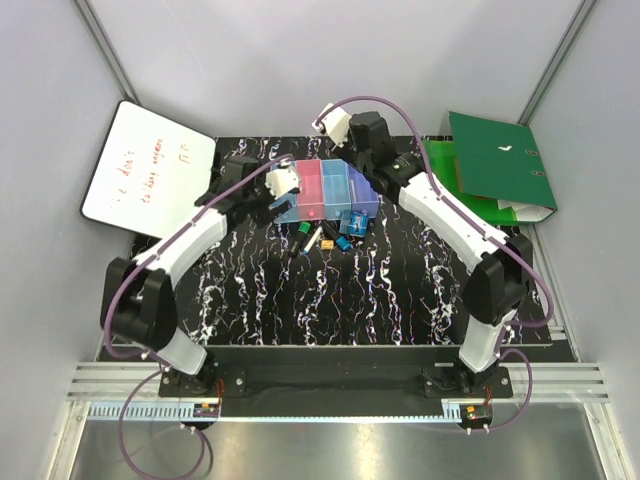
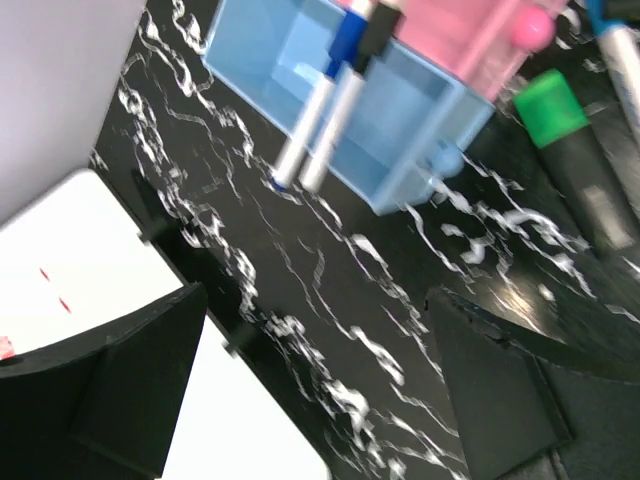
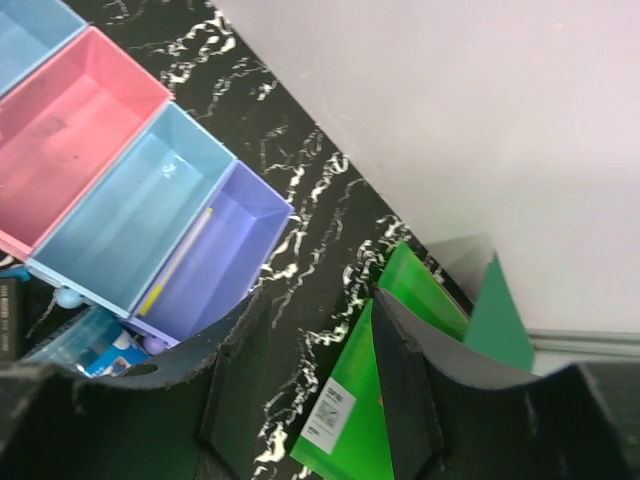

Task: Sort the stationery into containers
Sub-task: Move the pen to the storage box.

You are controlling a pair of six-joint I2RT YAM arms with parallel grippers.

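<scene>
The containers (image 1: 325, 190) stand in a joined row at the back of the table: light blue, pink, blue, purple. Two white markers (image 2: 320, 130) with blue and black caps lean in the light blue bin (image 2: 400, 120). A thin white stick with a yellow end (image 3: 175, 265) lies in the purple bin (image 3: 225, 260). The loose stationery (image 1: 325, 238) lies in front of the row, with a green-capped black marker (image 2: 565, 140) among it. My left gripper (image 2: 310, 370) is open and empty, left of the light blue bin. My right gripper (image 3: 315, 370) is open and empty, between the purple bin and the binder.
A white whiteboard (image 1: 145, 170) with red writing lies at the back left, its edge under my left gripper (image 2: 60, 270). A large green binder (image 1: 495, 165) stands open at the back right, well to the right of my right fingers (image 3: 400, 380). Grey walls close in on three sides.
</scene>
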